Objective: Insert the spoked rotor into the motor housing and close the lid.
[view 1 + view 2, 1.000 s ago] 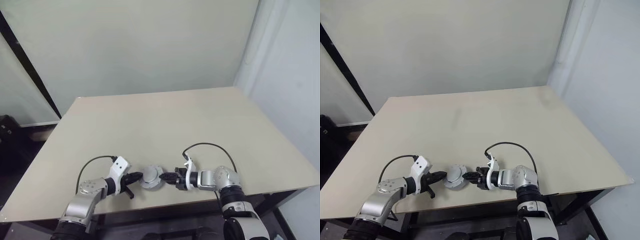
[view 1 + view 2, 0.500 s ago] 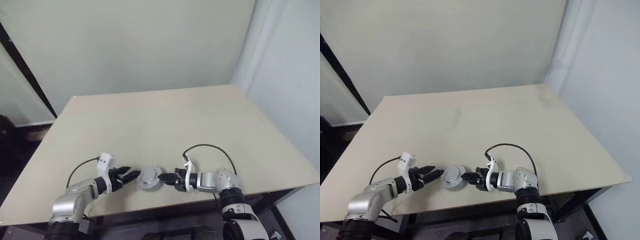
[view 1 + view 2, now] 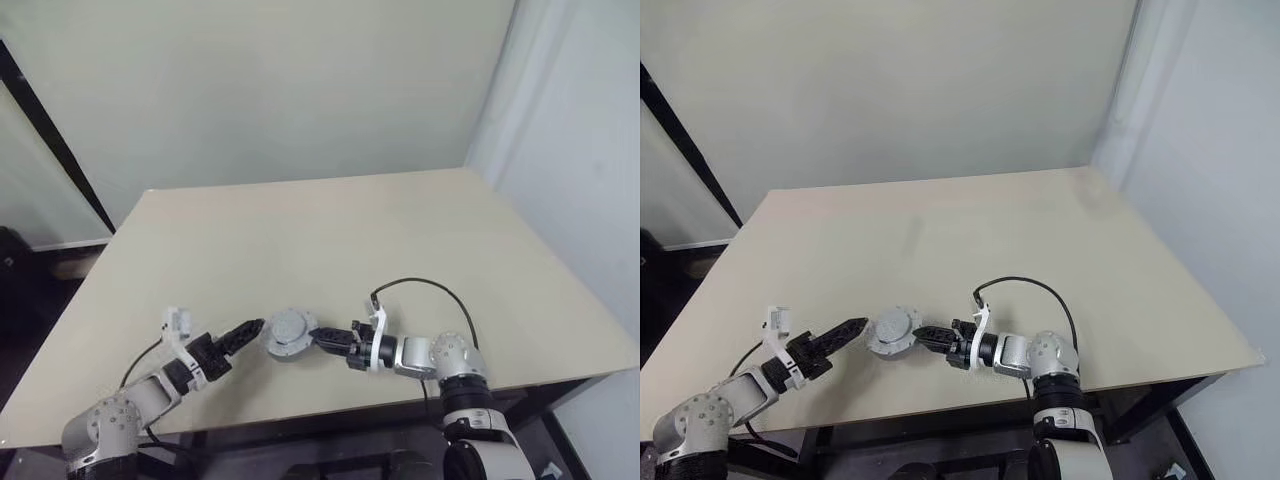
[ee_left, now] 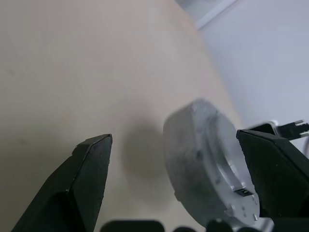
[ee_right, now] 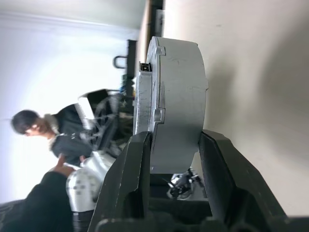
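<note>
The motor housing (image 3: 287, 333) is a round silver-grey drum with the lid (image 5: 145, 96) seated flush on one face. It lies flat, just above the table. My right gripper (image 3: 318, 335) is shut on it, one finger on each flat face (image 5: 176, 96). The spoked rotor is hidden. My left gripper (image 3: 245, 332) points at the housing from the left, a small gap away. In the left wrist view its fingers (image 4: 91, 164) are spread wide, with the housing (image 4: 203, 159) ahead of them and nothing between them.
The beige table (image 3: 330, 230) stretches bare behind the grippers, and its front edge runs just below them. A black cable (image 3: 420, 287) loops over my right wrist. A person (image 5: 29, 125) shows in the background of the right wrist view.
My left gripper has rolled and lined up on the housing from the left. My right gripper has lifted the housing a little off the table.
</note>
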Controlling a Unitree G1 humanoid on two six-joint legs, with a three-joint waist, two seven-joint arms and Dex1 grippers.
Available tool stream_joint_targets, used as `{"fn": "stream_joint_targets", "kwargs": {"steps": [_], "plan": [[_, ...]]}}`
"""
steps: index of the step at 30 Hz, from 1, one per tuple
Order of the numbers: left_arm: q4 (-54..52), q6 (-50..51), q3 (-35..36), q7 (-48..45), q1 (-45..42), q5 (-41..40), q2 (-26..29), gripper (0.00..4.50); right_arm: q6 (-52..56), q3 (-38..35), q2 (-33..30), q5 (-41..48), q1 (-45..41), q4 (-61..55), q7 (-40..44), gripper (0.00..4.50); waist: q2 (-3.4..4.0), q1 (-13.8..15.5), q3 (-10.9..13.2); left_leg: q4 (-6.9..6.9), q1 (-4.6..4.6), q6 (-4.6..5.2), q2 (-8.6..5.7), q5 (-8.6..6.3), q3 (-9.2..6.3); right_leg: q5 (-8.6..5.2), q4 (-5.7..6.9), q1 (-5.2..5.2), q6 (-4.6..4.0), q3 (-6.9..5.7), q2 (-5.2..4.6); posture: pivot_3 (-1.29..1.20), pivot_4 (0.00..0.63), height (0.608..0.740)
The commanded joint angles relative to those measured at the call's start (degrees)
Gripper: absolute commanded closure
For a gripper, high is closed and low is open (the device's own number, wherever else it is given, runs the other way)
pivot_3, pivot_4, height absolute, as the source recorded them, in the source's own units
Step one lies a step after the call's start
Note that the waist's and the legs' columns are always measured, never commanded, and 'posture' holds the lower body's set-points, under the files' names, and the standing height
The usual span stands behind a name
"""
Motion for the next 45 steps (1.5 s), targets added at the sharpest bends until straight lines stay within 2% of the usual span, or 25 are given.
{"fn": "stream_joint_targets", "kwargs": {"steps": [1,12,15,19,29,30,31,32,34,38,41,45], "plan": [[-1.7,2.6,0.8,1.4,-0.7,-4.1,-1.1,0.0,1.0,0.2,1.5,4.4,-2.4,-4.2,1.8,3.25,-0.03,0.0,0.0,0.01,0.0,0.0,0.0,0.0,0.0,0.0,0.0,0.0,0.0,0.0,0.0,0.0,0.0,0.74],[1.8,3.2,-2.4,1.2,-1.3,-6.2,-5.3,0.0,3.1,1.9,1.2,4.3,-1.4,-5.8,0.7,3.25,-0.05,0.0,0.0,0.05,0.0,0.0,0.0,0.0,0.02,0.01,0.02,0.02,-0.01,0.01,0.02,0.0,0.0,0.74],[2.2,4.0,-2.6,0.8,-1.2,-7.3,-5.5,0.62,2.6,1.7,1.0,4.0,-1.3,-5.9,-0.1,3.25,-0.05,0.0,0.0,0.07,-0.01,0.0,-0.01,0.0,0.02,0.01,0.02,0.02,-0.01,0.02,0.02,0.0,0.0,0.74],[2.6,4.6,-2.7,0.8,-1.1,-8.2,-5.3,1.85,1.1,2.1,0.8,3.1,-1.0,-6.0,-1.1,3.26,-0.06,0.0,0.0,0.08,-0.01,0.0,-0.01,0.0,0.01,0.01,0.02,0.02,-0.01,0.01,0.02,0.0,0.0,0.74],[3.0,3.9,-2.5,2.1,-1.2,-10.0,-5.5,1.97,-1.4,-1.3,2.2,3.2,-1.6,-4.5,-4.7,3.26,-0.07,0.0,0.0,0.09,-0.01,0.0,-0.01,0.0,0.01,0.01,0.02,0.02,-0.02,0.03,0.02,0.0,0.0,0.74],[2.9,3.5,-2.5,2.2,-1.1,-10.0,-5.6,1.97,-2.0,-2.2,2.7,3.3,-1.8,-4.3,-5.9,2.91,-0.07,0.0,0.0,0.1,-0.01,0.0,-0.01,0.0,0.01,0.01,0.02,0.03,-0.02,0.03,0.02,0.0,0.0,0.74],[2.8,2.5,-2.6,2.3,-1.2,-9.6,-5.9,1.97,-5.0,-1.9,2.7,2.1,-1.6,-4.6,-6.6,2.53,-0.07,0.1,0.0,0.1,-0.01,0.0,-0.02,0.0,0.0,0.01,0.02,0.05,-0.02,0.03,0.01,0.0,0.0,0.74],[2.7,1.6,-2.6,2.5,-1.3,-9.3,-6.1,2.07,-7.5,-1.2,2.6,1.0,-1.3,-4.9,-7.0,2.53,-0.07,0.2,0.0,0.13,-0.01,-0.01,-0.05,0.0,-0.02,0.01,0.01,0.08,-0.02,0.02,0.0,0.0,0.0,0.74],[2.5,-0.6,-2.6,3.0,-1.5,-8.2,-6.7,2.56,-13.5,1.2,2.1,-1.7,-0.3,-6.1,-7.3,2.53,-0.07,0.1,0.0,0.14,0.01,0.0,-0.08,0.0,0.04,0.01,0.01,0.08,-0.02,0.09,-0.01,0.0,0.0,0.74],[1.8,-7.7,-3.2,3.8,-2.2,-3.5,-7.7,2.54,-29.2,8.1,0.4,-10.7,2.1,-8.3,-7.0,2.53,-0.1,0.0,0.0,0.12,0.02,-0.01,-0.02,0.0,0.05,0.01,0.01,0.06,-0.02,0.07,0.02,0.0,0.0,0.74],[1.9,-12.3,-2.6,4.1,-3.5,-1.6,-8.3,2.54,-37.2,10.7,-0.6,-13.8,3.6,-9.1,-5.6,2.53,-0.12,0.1,0.0,0.1,-0.01,-0.02,-0.01,0.0,0.04,0.02,0.01,0.03,-0.03,0.08,0.03,0.0,0.0,0.74],[2.6,-23.9,-5.2,4.2,-4.8,8.2,-6.9,2.54,-51.1,18.3,-5.0,-21.9,5.6,-11.0,-0.9,2.53,-0.13,0.2,0.0,0.13,-0.04,-0.03,-0.05,0.0,0.05,0.02,-0.02,0.06,-0.04,0.11,0.01,0.0,0.0,0.74]]}}
